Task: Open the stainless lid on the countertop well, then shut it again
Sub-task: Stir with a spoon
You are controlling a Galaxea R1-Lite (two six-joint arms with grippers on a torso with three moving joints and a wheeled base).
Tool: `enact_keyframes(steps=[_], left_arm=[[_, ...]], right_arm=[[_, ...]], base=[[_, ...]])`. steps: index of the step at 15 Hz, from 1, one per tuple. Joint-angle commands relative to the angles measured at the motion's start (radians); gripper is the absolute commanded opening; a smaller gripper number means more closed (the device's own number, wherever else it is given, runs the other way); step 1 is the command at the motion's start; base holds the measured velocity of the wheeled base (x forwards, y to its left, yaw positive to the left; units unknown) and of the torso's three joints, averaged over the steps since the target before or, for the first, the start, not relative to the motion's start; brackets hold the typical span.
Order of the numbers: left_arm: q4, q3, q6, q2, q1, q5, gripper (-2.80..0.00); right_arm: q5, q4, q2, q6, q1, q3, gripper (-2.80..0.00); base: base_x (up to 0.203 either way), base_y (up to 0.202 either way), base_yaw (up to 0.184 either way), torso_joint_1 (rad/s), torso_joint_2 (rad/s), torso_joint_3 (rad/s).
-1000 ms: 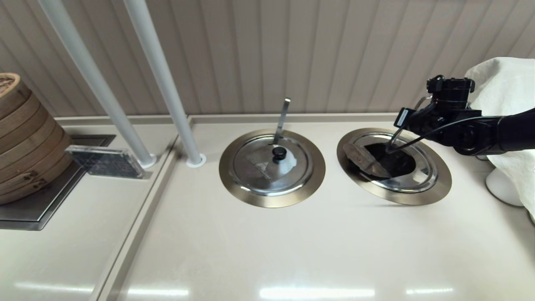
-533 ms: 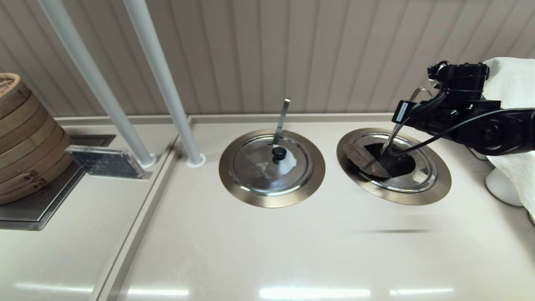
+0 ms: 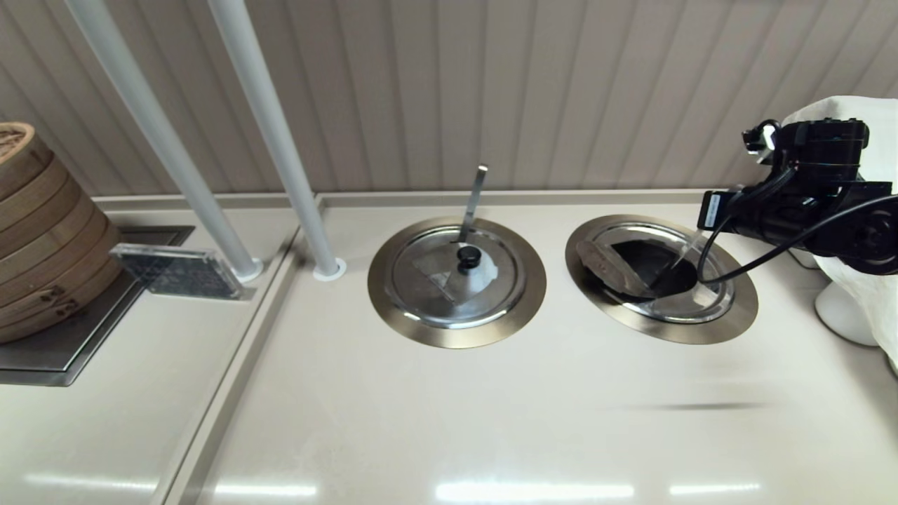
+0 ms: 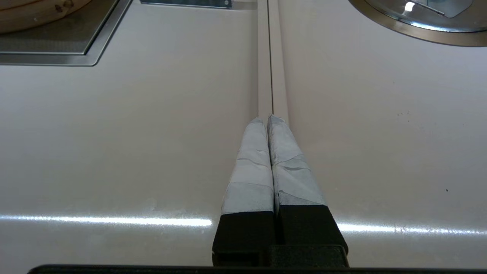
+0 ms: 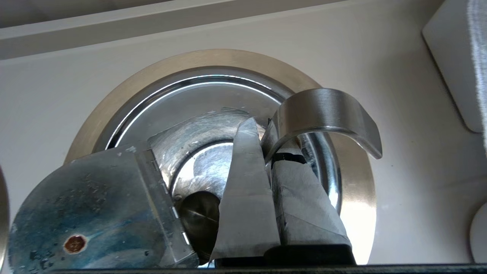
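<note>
Clearly open: stainless lid (image 3: 607,265) folded back on the countertop well (image 3: 729,322), right gripper (image 5: 262,131) above the hole.

The right gripper's taped fingers are pressed together on a curved steel handle (image 5: 327,110) that rises from the well. The lid's wedge flap lies flipped over just beside and below the fingers, on the side toward the robot's left, underside up. It looks thin, stiff, light and slick. Its knob is hidden underneath, so the free edge seems the likeliest hold. The left gripper (image 4: 269,118), fingers together, hangs over bare counter well away.
</note>
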Motion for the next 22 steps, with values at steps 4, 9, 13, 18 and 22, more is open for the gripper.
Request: enact_keyframes(steps=[4, 9, 13, 18, 22], left_arm=[[0.000, 0.000, 0.000, 0.001, 0.001, 0.000, -2.80], [0.000, 0.000, 0.000, 0.001, 0.001, 0.000, -2.80], [0.000, 0.000, 0.000, 0.001, 0.001, 0.000, -2.80], [0.000, 0.000, 0.000, 0.001, 0.001, 0.000, -2.80], [0.000, 0.000, 0.000, 0.001, 0.001, 0.000, -2.80]], right_arm=[[-0.004, -0.010, 0.099, -0.001, -0.019, -0.093, -2.80], [-0.031, -0.008, 0.170, 0.031, 0.021, -0.229, -2.80], [-0.034, -0.002, 0.155, 0.112, 0.070, -0.274, -2.80], [-0.018, 0.040, 0.040, 0.118, 0.071, -0.193, -2.80], [0.020, 0.043, 0.013, 0.113, 0.034, -0.109, -2.80]], base=[[0.000, 0.000, 0.000, 0.000, 0.00, 0.000], [0.000, 0.000, 0.000, 0.000, 0.00, 0.000], [0.000, 0.000, 0.000, 0.000, 0.00, 0.000], [0.000, 0.000, 0.000, 0.000, 0.00, 0.000], [0.000, 0.000, 0.000, 0.000, 0.00, 0.000]])
